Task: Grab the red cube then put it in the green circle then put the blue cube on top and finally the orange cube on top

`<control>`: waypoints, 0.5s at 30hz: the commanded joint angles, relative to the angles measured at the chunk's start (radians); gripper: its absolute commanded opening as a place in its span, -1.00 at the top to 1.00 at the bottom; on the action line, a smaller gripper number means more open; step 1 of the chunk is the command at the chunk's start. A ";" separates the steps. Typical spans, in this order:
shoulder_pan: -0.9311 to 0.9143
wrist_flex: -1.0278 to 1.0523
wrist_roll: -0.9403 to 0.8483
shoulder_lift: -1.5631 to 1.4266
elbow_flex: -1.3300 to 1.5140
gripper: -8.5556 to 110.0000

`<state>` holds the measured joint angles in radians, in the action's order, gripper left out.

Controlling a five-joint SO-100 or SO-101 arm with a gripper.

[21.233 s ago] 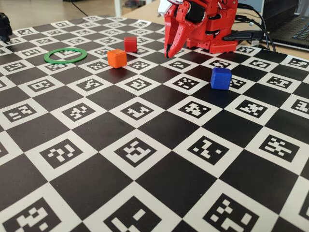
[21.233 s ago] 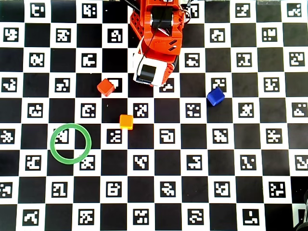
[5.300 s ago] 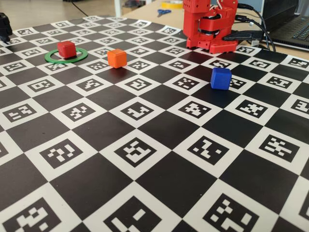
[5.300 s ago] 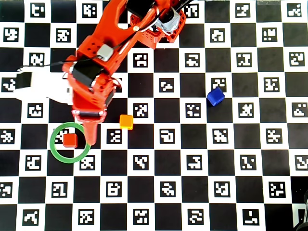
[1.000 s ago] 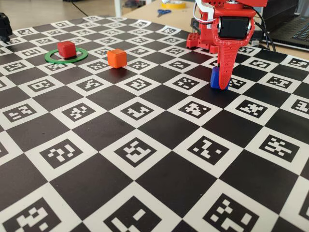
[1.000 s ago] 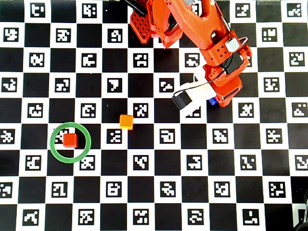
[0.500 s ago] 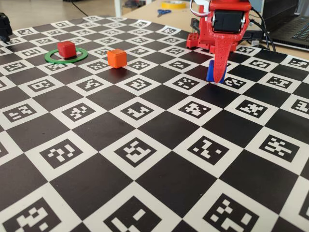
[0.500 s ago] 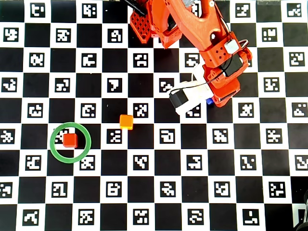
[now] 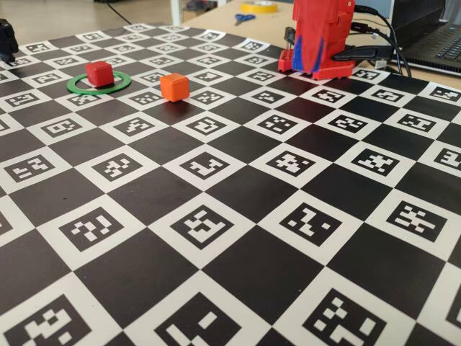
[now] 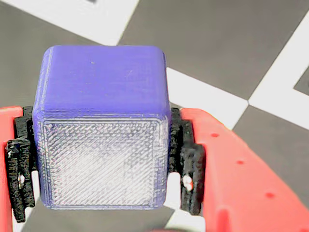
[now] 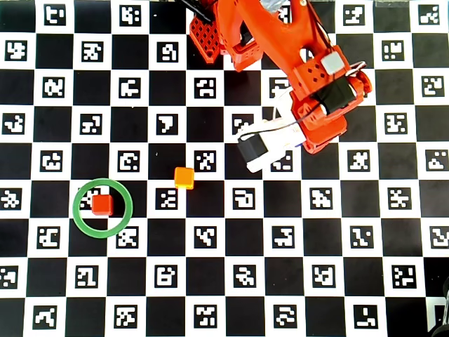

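Observation:
In the wrist view the blue cube (image 10: pixel 101 125) sits clamped between the black pads (image 10: pixel 186 159) of my gripper (image 10: pixel 101 164), held above the checkered board. In the fixed view the gripper (image 9: pixel 315 61) is a raised red blur at the back with blue streaks of the cube (image 9: pixel 315 49). From overhead the gripper (image 11: pixel 309 144) covers the cube. The red cube (image 9: pixel 99 73) (image 11: pixel 102 204) rests inside the green circle (image 9: pixel 99 93) (image 11: pixel 102 236) at the left. The orange cube (image 9: pixel 174 86) (image 11: pixel 184 177) stands alone between the ring and the arm.
The board is a black-and-white marker checkerboard (image 9: pixel 216 216). The arm's red base (image 11: pixel 217 35) stands at its far edge. Scissors (image 9: pixel 243 19), a yellow tape roll (image 9: pixel 261 6), cables and a laptop (image 9: pixel 439 43) lie behind the board.
The gripper has lifted the blue cube off the board and risen; the cube's former square is bare. In the overhead view the arm has shifted slightly left. The other cubes stay put.

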<state>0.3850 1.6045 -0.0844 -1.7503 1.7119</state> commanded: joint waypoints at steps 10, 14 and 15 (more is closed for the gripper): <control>-0.385 0.230 -0.261 0.012 -0.396 0.85; -0.512 0.235 -0.348 0.057 -0.472 0.86; -0.543 0.235 -0.370 0.072 -0.494 0.86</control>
<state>-0.0568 1.7395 -0.3835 -1.6828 1.3606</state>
